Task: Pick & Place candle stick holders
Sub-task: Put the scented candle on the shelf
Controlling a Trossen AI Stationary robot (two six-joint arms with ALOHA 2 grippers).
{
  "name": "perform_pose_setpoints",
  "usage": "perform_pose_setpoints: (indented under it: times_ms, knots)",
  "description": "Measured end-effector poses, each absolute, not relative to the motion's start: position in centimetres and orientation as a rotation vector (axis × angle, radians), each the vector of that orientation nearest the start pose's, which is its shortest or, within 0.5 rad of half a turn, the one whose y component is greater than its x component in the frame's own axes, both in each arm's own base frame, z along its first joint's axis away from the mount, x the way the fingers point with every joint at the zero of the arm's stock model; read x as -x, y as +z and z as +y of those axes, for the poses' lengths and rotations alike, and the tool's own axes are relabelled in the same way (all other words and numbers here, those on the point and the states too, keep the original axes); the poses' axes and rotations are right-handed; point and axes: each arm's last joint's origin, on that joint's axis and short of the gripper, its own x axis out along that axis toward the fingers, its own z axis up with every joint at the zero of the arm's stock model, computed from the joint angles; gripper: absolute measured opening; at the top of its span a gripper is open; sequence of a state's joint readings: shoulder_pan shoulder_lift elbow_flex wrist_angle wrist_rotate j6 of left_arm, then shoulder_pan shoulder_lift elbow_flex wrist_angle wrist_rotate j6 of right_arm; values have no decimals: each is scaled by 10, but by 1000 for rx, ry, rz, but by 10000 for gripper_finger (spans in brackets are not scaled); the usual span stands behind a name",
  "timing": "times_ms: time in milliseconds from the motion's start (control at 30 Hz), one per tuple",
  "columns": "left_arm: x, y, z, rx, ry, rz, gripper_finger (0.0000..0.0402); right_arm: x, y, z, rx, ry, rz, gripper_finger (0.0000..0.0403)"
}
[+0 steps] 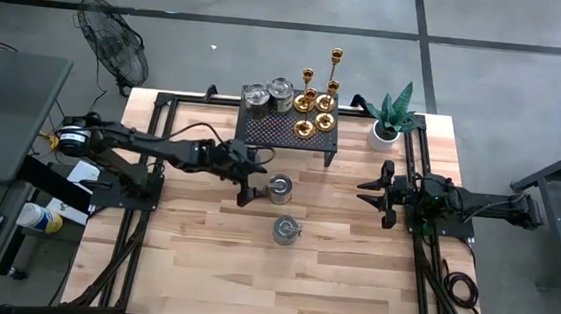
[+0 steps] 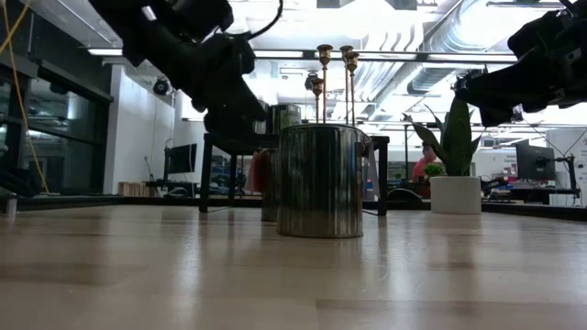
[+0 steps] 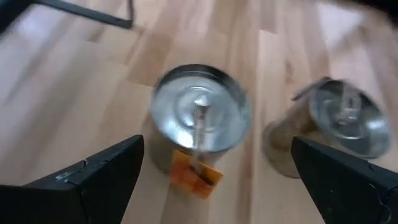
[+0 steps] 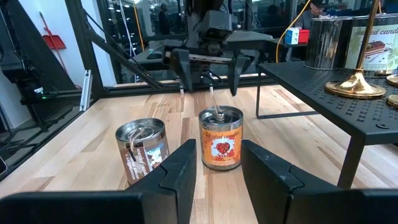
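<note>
while the gold candle stick holders stand in a cluster on the right end of the black perforated shelf at the far side of the wooden table, we see both arms well away from them. from above we count about five of them, some tall and slender, others short on round flared bases. two tins share the left end of the same shelf.

our left gripper reaches in from the left and hovers just beside a tin with an orange label, which stands on the table in front of the shelf. in the left wrist view its fingers are spread wide, one to each side of this tin, and nothing is held between them. the right wrist view shows the same gripper above and behind the tin, jaws apart.

a second tin sits nearer the front edge, a little apart from the first; the left wrist view only makes it look tipped at an angle.

our right gripper waits at the right side of the table, near the potted plant, its fingers parted and empty, pointing toward the two tins.

in the low view a person in red shows in the room behind the plant.
</note>
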State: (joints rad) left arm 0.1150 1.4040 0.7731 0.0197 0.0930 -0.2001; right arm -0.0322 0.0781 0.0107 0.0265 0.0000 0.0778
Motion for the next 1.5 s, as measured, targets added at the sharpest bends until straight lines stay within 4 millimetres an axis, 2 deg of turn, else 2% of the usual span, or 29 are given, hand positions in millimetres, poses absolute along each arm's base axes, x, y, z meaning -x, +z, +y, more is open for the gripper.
perform_pose_setpoints:
  times_ms: [200, 400, 800, 1100, 1500]
  knots:
    - [-281, 198, 28, 275, 17, 587, 400, -102, 163, -3, -78, -33, 40, 117]
    - [-268, 175, 26, 281, 15, 642, 400, -102, 164, -3, -78, -34, 40, 117]
    - [-260, 156, 25, 216, 140, 597, 400, -102, 163, -3, -79, -34, 40, 117]
    - [-262, 157, 14, 102, 235, 564, 400, -102, 163, -3, -78, -34, 40, 117]
    - [-281, 130, 10, -41, 172, 536, 400, -102, 163, -3, -79, -34, 40, 117]
